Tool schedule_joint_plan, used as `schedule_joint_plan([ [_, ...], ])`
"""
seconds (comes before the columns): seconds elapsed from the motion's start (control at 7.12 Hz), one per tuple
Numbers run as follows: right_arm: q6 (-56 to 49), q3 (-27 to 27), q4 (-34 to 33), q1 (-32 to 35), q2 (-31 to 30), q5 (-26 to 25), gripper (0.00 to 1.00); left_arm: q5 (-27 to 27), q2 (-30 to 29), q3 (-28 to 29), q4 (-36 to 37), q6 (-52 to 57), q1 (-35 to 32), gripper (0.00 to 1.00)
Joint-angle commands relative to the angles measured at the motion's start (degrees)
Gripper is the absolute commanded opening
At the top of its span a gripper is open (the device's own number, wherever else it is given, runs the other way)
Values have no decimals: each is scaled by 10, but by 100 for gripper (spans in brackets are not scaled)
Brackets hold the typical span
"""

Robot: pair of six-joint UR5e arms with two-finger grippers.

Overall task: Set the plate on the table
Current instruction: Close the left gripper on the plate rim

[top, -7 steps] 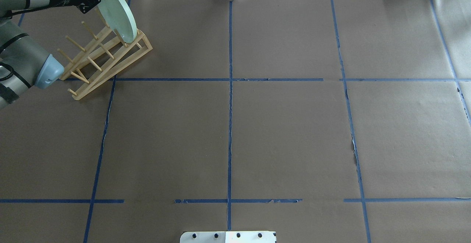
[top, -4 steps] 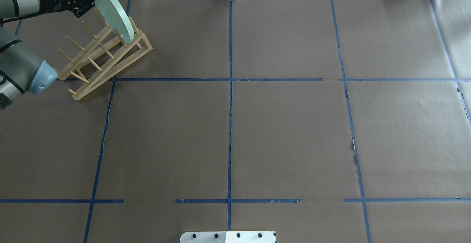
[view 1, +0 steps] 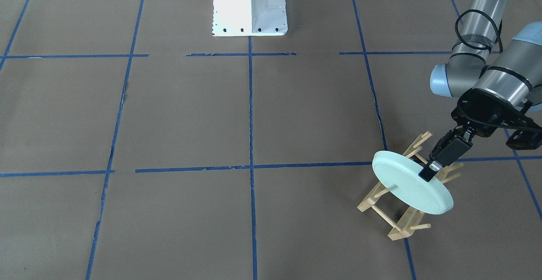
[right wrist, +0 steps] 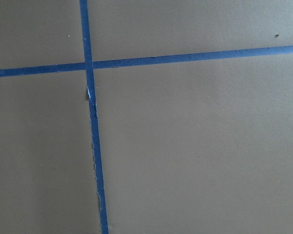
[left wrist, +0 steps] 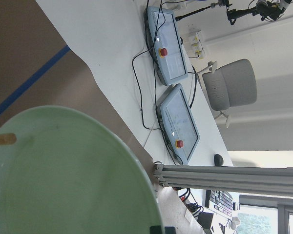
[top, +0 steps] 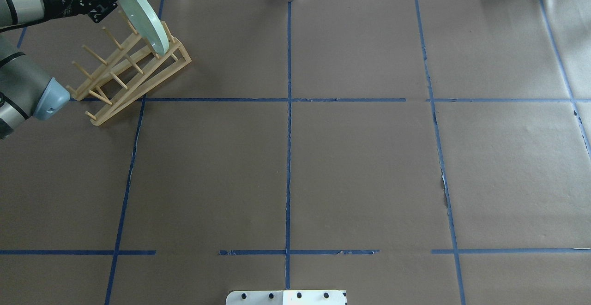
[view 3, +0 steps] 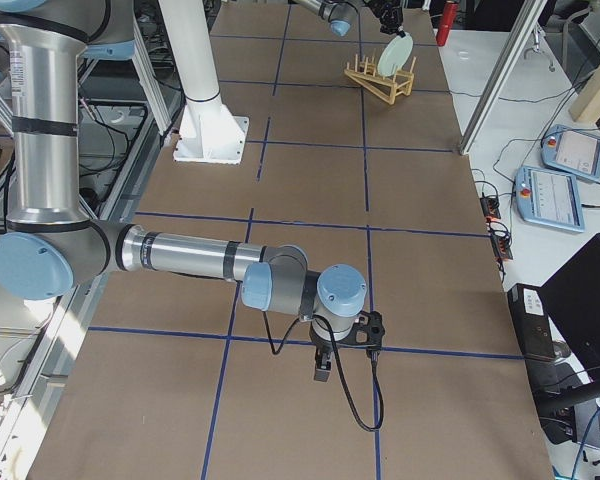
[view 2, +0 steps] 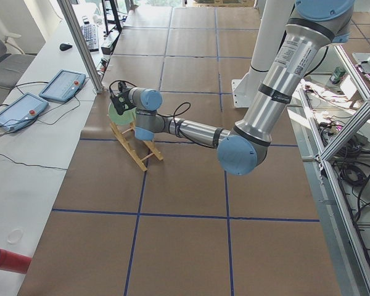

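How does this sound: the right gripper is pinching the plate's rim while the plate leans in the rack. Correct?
Wrong arm. The left gripper is pinching the rim of the plate, as the front-facing view shows. The rest holds: the plate leans in the rack.

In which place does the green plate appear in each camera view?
Front-facing: plate lower right.
Overhead: plate top left.
Exterior left: plate upper left.
Exterior right: plate top, right of centre.
Left wrist: plate fills lower left.
Right wrist: not in view.
Shared landmark in the four exterior views: the wooden rack.
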Motion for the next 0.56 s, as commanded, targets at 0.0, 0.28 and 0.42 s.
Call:
schedule_joint_plan([
  [0.0,0,0,0,0,0,0,100,22,4,1,-20,-36,0,0],
  [0.28,0,-1,0,0,0,0,100,26,4,0,-38,-86,-11,0],
  [0.42,0,0,0,0,0,0,100,25,4,-1,-39,-93,-23,0],
])
